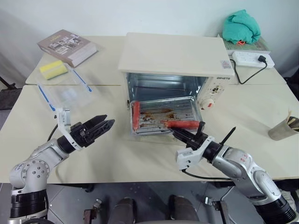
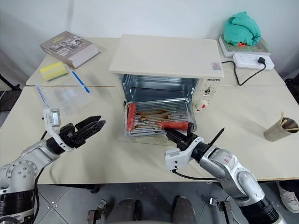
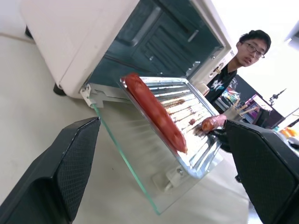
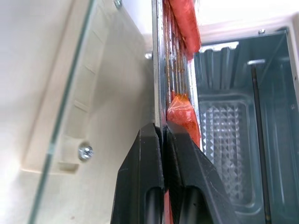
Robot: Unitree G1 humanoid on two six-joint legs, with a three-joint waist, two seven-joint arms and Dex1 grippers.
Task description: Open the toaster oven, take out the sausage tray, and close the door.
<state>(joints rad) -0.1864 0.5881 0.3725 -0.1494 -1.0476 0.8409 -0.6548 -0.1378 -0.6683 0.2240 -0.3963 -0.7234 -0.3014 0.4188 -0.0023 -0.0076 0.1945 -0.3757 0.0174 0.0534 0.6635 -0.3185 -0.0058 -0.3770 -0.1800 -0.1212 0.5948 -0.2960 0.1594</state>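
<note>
We see the door lowered flat and the sausage tray almost fully out of the toaster oven, held above the door; the right claw pinches its front rim, the left claw is spread beside it. Lifting the tray clear and closing the door remain.

Sausage tray almost fully out of toaster oven; right gripper clamps tray's front edge; left gripper spread, left of oven.
</note>
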